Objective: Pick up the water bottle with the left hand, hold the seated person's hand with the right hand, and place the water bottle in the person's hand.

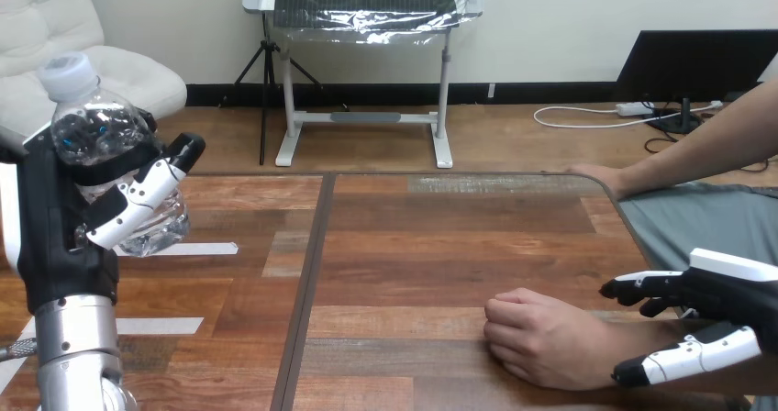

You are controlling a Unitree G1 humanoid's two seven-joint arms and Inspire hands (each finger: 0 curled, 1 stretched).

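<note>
Water bottle [90,128] clasped in left hand [53,220], well apart frm person's hand [541,338].

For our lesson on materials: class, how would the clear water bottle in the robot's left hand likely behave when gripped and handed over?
The water bottle looks thin-walled and crinkled, so it probably dents under the curled fingers of the left hand. Its smooth round body may slip in a loose grip, or roll if laid down.

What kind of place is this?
Probably an indoor robot test bench: a brown wooden table marked with white tape strips, the left hand gripping a clear plastic water bottle, and the person's hand resting beside the right hand.
</note>
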